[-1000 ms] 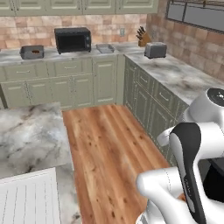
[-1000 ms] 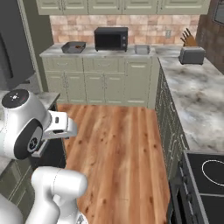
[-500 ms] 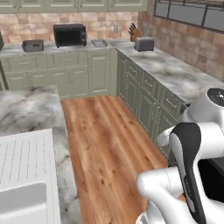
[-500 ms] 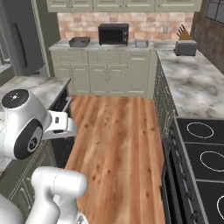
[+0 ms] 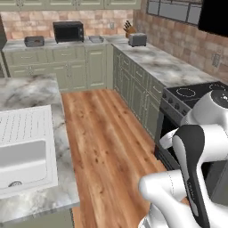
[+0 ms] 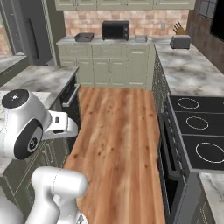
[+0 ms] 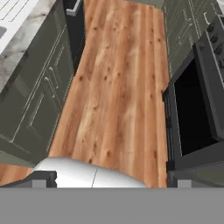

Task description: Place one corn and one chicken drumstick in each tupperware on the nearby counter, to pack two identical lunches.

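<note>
In the hand view my gripper (image 7: 111,179) is open, its two dark fingertips (image 7: 43,178) far apart with nothing held between them. It points down at the wooden floor (image 7: 122,87) between the olive cabinet fronts and the oven. The marbled counter (image 5: 84,42) with olive cabinets runs along the far wall. On it, right of the microwave (image 5: 67,31), lies a small shallow grey tray (image 5: 95,39), likely a tupperware; this tray (image 6: 141,38) is too small to see inside. Corn and drumsticks can't be clearly made out.
The island with the white sink (image 5: 24,151) is close on the left. A black stove (image 6: 197,127) and oven (image 7: 197,109) line the right side. A toaster (image 6: 180,42), a knife block (image 5: 129,29) and a dark box (image 6: 84,37) stand on the counters. The wooden floor runs between them.
The whole picture has shifted, so the base has driven: the far counter looks smaller and further off, while the sink island and the stove have come into view. The arm's pose looks the same.
</note>
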Robot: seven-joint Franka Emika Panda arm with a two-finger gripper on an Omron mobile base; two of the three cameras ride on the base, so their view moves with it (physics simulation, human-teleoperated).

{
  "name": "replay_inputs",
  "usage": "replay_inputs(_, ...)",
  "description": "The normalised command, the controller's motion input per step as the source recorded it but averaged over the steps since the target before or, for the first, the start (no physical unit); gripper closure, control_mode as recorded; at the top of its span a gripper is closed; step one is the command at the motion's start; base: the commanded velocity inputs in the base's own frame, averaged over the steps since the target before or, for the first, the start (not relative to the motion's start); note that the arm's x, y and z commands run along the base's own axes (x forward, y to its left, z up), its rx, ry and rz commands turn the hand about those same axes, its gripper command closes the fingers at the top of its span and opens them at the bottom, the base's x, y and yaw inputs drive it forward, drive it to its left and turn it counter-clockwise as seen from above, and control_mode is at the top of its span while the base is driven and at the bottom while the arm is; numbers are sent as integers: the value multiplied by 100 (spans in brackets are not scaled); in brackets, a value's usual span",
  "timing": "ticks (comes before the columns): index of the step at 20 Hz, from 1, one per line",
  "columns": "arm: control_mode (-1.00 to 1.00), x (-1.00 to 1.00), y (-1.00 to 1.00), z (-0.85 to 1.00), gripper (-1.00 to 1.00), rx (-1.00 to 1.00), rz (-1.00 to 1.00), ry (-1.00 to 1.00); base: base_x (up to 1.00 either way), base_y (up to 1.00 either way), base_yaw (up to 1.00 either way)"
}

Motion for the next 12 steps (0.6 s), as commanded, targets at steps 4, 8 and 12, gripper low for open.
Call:
replay_inputs(4, 100, 0, 0, 0, -100, 0, 0, 0, -97, 3, 0)
replay_inputs(8, 100, 0, 0, 0, -100, 0, 0, 0, -71, 18, 0)
replay_inputs(12, 100, 0, 0, 0, -100, 0, 0, 0, -10, 56, 3)
